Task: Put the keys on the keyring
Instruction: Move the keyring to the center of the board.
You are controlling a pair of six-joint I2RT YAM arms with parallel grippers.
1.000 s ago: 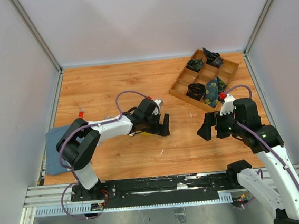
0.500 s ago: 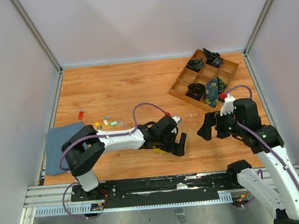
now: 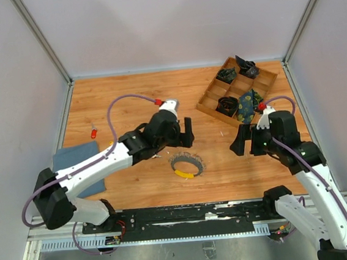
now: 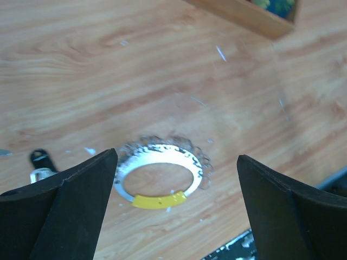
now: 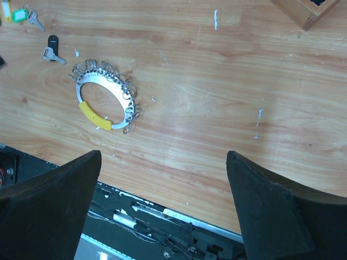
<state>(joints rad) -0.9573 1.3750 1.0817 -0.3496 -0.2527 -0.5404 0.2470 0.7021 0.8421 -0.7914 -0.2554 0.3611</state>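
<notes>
Jaws of left gripper [image 4: 174, 162] spread wide, empty; keyring [image 4: 159, 201] lies flat on table [image 3: 128, 103], framed between its fingers, untouched. Right gripper [image 5: 162, 157] also wide, empty; keyring ahead-left of it, loose keys [image 5: 52, 42] farther left.

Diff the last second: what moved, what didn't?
Left gripper swept toward the near edge and right, then pulled back toward the far side, open and empty. Keyring shifted slightly the same way and now lies uncovered. Right gripper barely moved, open; tray and red key as before.
</notes>
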